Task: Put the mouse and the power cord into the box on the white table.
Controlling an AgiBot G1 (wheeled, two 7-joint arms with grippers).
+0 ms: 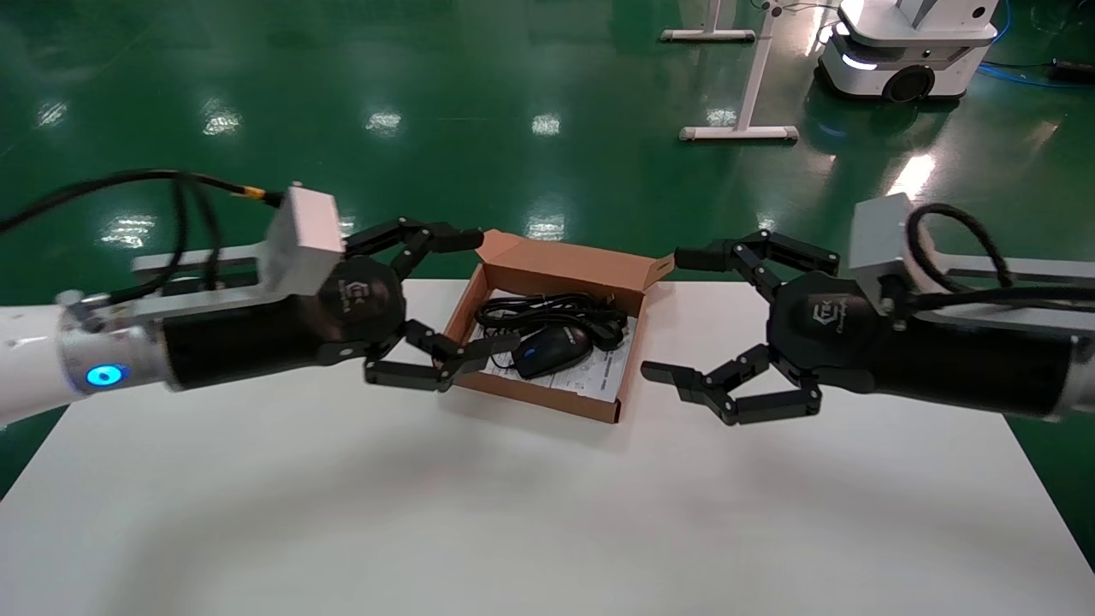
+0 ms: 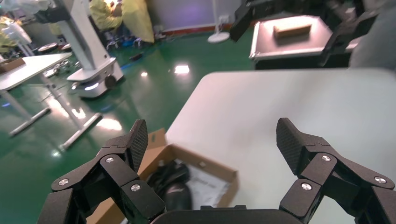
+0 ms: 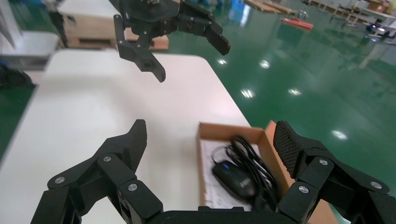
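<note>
The brown cardboard box (image 1: 560, 259) sits at the far middle of the white table (image 1: 513, 505). Inside it, on the printed sheet, lies the black mouse (image 1: 554, 349) with its blue wheel, and behind it the coiled power cord (image 1: 556, 308). My left gripper (image 1: 494, 291) hovers open at the box's left side, nothing between its fingers. On the box's right, my right gripper (image 1: 663, 313) is open and empty. The right wrist view shows the box (image 3: 224, 131), mouse (image 3: 233, 178) and cord (image 3: 254, 161) below the open gripper (image 3: 210, 127). In the left wrist view the open gripper (image 2: 211, 128) is above the box (image 2: 212, 169) and mouse (image 2: 180, 197).
Beyond the table's far edge is green floor with a white flat-footed frame (image 1: 753, 85) and a white mobile robot base (image 1: 907, 51) at the back right. The table's near half is bare white surface. My left gripper (image 3: 192, 63) appears across the table in the right wrist view.
</note>
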